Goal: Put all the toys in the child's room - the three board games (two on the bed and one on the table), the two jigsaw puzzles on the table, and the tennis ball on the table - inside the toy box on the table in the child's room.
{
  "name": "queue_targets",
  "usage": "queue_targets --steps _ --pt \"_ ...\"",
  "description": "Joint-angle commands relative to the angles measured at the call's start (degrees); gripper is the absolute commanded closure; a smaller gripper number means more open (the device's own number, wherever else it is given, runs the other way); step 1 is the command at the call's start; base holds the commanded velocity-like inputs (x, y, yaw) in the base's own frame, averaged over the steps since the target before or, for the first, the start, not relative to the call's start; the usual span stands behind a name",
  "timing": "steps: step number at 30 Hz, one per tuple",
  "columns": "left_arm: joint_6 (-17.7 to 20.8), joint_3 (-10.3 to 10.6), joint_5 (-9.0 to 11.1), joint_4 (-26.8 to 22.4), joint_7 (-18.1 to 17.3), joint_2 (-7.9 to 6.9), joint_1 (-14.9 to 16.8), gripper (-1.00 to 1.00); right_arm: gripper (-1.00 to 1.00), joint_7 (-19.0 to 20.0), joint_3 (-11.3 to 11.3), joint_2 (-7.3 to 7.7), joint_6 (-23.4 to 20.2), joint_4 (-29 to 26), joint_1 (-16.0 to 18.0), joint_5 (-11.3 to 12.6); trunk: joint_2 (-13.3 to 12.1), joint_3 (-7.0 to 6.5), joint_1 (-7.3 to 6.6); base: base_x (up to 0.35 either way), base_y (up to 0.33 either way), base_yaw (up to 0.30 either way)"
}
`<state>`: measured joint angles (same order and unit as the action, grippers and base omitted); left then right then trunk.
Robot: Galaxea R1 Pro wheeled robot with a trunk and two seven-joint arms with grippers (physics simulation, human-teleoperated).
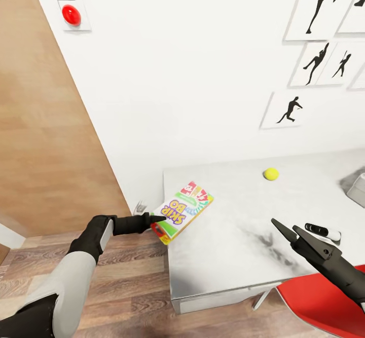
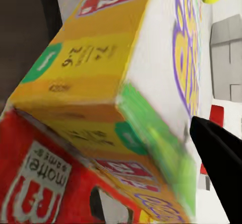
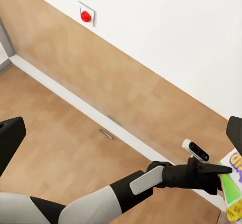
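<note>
Now L fingers (image 1: 156, 220) clamp board game (image 1: 182, 210) at white table (image 1: 228, 257) edge, R fingers (image 1: 286, 231) apart, wood floor (image 1: 126, 287).

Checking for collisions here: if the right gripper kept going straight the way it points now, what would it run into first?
Probably the wood panel or wall beyond the table; the right gripper aims up-left over the table. Depth is unclear.

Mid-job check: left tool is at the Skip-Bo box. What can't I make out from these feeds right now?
- Left tool grip: in the head view the board game hides one fingertip; the left wrist view is blurred.
- Toy box: cut off by the head view's right edge, contents unseen.
- Black-and-white item beside the right tool: too small to identify.
</note>
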<state>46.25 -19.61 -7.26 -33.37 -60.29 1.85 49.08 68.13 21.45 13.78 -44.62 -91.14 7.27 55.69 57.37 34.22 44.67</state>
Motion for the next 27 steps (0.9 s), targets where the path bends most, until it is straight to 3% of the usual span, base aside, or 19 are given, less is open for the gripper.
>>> queue_targets --steps 1,7,13,19,23,27 --pt "0.4 -0.5 -0.6 -0.1 -0.4 0.09 0.1 1.00 -1.00 0.0 0.0 0.02 -0.4 0.0 0.0 0.3 0.0 0.05 0.00 0.000 0.000 0.000" --pt "0.5 -0.5 -0.4 0.0 -0.4 0.05 0.1 1.00 -1.00 0.0 0.0 0.02 -0.4 0.0 0.0 0.2 0.0 0.05 0.00 0.000 0.000 0.000" --pt "0.6 -0.5 -0.3 -0.1 -0.6 -0.12 0.1 1.00 -1.00 -0.1 0.0 0.02 -0.4 0.0 0.0 0.2 -2.4 -1.03 -1.31 0.000 0.000 0.000" --pt "1.6 -0.8 -0.2 -0.1 -1.7 -0.56 0.3 1.00 -1.00 -0.1 -0.2 0.02 -0.4 0.0 0.0 0.2 -2.4 -1.03 -1.31 0.000 0.000 0.000" --pt "4.1 -0.8 -0.3 -0.6 -4.3 -0.72 0.5 1.00 -1.00 -0.3 -0.2 0.02 -0.3 0.0 0.0 0.2 -4.0 -1.74 -2.19 0.000 0.000 0.000" --pt "6.3 -0.8 -0.3 -0.8 -7.4 -2.58 0.7 1.00 -1.00 -4.6 -1.0 0.00 -0.4 0.0 0.0 -1.3 -5.6 -2.46 -3.07 0.000 0.000 0.000"
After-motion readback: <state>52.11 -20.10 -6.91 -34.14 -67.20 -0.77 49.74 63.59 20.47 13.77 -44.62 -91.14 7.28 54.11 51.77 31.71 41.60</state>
